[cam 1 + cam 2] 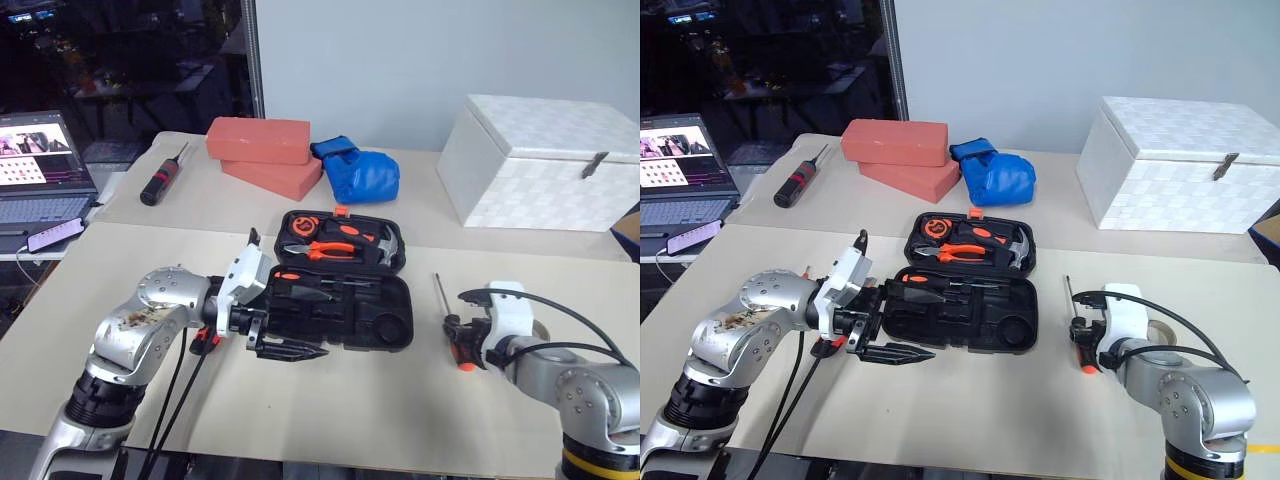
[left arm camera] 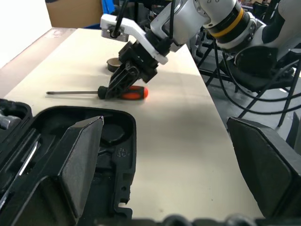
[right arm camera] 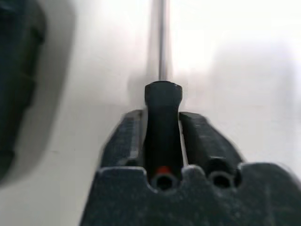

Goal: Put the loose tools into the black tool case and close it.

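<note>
One screwdriver (image 2: 101, 91) lies clamped between the right gripper (image 1: 462, 345) fingers, well right of the open case (image 1: 340, 290) (partly filled); left gripper (image 1: 285, 350) spread, empty beside it.

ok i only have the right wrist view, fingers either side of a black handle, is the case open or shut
Observer: Open. The black tool case lies flat on the table beside the screwdriver that the right gripper is clamping.
Operator: and where's the left gripper
Observer: The left gripper hovers at the case's near edge, jaws wide, empty.
Operator: anything else loose near me
Observer: A grey tape ring sits on the table just past your gripper.
</note>
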Available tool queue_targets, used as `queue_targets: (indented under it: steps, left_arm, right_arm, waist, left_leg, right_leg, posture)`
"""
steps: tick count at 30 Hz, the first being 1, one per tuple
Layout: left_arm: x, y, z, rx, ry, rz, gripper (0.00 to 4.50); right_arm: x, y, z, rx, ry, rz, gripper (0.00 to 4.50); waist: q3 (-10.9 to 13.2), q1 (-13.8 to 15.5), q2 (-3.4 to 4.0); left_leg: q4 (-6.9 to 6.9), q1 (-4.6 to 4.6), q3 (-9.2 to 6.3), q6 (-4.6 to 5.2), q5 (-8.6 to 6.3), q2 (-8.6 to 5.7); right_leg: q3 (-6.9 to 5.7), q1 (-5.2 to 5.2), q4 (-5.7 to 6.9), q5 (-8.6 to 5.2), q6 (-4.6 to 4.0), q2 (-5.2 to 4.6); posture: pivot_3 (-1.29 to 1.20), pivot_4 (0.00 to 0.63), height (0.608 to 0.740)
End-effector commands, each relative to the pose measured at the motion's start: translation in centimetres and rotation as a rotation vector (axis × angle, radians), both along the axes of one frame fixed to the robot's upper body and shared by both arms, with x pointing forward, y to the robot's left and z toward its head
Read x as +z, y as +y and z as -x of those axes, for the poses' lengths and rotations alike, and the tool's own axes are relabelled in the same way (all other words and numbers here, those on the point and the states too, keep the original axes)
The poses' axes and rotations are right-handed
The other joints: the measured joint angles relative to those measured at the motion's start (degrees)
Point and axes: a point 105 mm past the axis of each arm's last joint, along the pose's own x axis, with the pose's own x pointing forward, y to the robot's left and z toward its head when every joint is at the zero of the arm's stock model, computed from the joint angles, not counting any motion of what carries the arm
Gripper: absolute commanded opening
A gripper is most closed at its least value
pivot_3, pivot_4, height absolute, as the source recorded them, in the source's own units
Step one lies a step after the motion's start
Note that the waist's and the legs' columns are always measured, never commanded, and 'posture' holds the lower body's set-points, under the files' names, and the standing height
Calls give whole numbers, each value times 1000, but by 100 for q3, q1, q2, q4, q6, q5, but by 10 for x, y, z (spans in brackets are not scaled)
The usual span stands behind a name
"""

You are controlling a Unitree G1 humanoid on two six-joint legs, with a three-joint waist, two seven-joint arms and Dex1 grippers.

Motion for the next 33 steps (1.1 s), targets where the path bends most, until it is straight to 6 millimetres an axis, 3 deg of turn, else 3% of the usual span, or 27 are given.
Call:
queue_targets:
  steps: [1, 5, 9, 13, 18, 28, 30, 33]
  left_arm:
    - [5, 10, -10, 135, -110, 28, 4500]
    - [14, 31, 1, 181, -64, 136, 4500]
    - [16, 58, 9, 247, -48, 130, 4500]
    - [13, 80, 23, 317, 18, 101, 4500]
    - [18, 84, 30, 374, 3, 106, 4500]
    - [23, 77, 41, 442, -14, 90, 4500]
    - [24, 76, 40, 451, -17, 89, 4500]
    - [25, 76, 39, 464, -17, 88, 4500]
  right_arm:
    - [36, -2, 2, 136, -143, 145, 578]
    - [81, 48, -2, 546, -338, 190, 577]
    - [91, 86, -9, 878, -402, 237, 577]
    - [73, 114, -36, 1187, -351, 382, 577]
    - [48, 130, -64, 1321, -270, 481, 577]
    - [23, 133, -72, 1393, -142, 457, 577]
    - [22, 135, -75, 1389, -141, 444, 1573]
    - [30, 143, -76, 1374, -191, 383, 2464]
  waist:
    - [16, -6, 25]
    - [24, -159, 27]
    - [38, -210, 14]
    - [53, -197, 3]
    - [61, -131, -18]
    - [59, -53, -20]
    - [59, -50, -20]
    - [59, -49, -20]
  left_leg:
    - [-1, -1, 2, 1, 0, 0]
    - [-2, -1, 11, 5, -3, 2]
    - [-8, 17, 1, 5, -4, 16]
    - [-9, 7, 3, 4, -4, 8]
    - [-3, -47, 23, 6, -3, 6]
    - [-3, -39, 21, 25, -26, 8]
    - [0, -28, 22, 25, -25, 9]
    - [0, -16, 24, 25, -24, 9]
  right_leg:
    - [1, -1, -1, 0, 0, 0]
    - [12, -11, -1, 1, 2, 3]
    - [6, -16, 14, -4, -10, 18]
    - [1, -26, 12, -8, -16, 4]
    - [6, -75, 13, -4, -6, -4]
    - [2, -69, 27, 5, 22, 0]
    - [2, -64, 35, -16, 1, 0]
    - [2, -57, 41, -17, -9, 0]
  posture:
    - [0, 150, 740]
    - [0, 150, 740]
    - [0, 150, 740]
    - [0, 150, 740]
    - [0, 150, 740]
    - [0, 150, 740]
    - [0, 150, 740]
    - [0, 150, 740]
